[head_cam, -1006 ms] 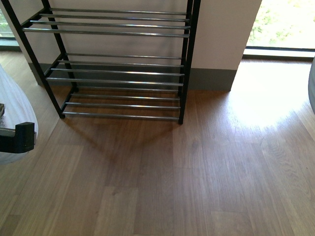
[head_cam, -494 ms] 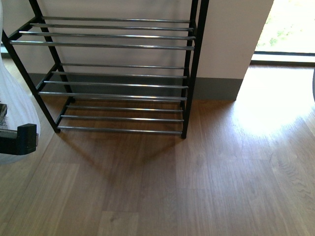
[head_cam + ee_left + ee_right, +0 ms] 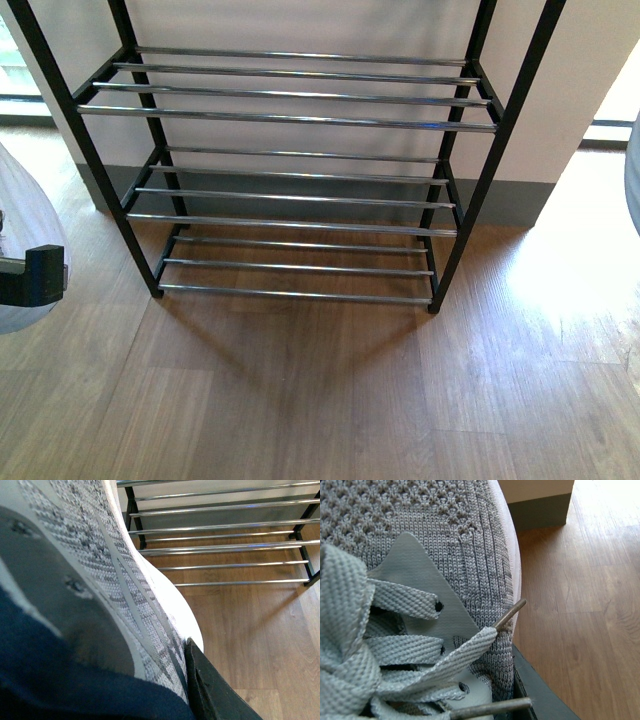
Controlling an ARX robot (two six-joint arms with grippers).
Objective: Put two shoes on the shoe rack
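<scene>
Shoe rack [image 3: 290,120] fills the front view, backed against the wall, feet on the wood floor [image 3: 300,400]. Three tiers of chrome rods show, no shoe on any; upper part is cropped. So nothing looks placed yet: 0 of 2 done.

Left sneaker [image 3: 100,580], grey knit w/ white sole and navy lining, fills the left wrist view. It's off the floor, w/ the rack's lower tiers beyond its toe.

Right sneaker [image 3: 445,540] fills the right wrist view the same way, above the floor nr the skirting corner. In front view it's only a grey sliver at the far right edge, apart from the rack.

Left fingers [image 3: 210,690]: one dark finger pressed to the sole edge, other hidden; prob. clamped on the shoe. Right fingers [image 3: 550,705]: same, one seen against the knit side, judged clamped.

Laces [image 3: 395,645] lie loose on top.

Left to do: bring both in, set each on a tier, let go.
</scene>
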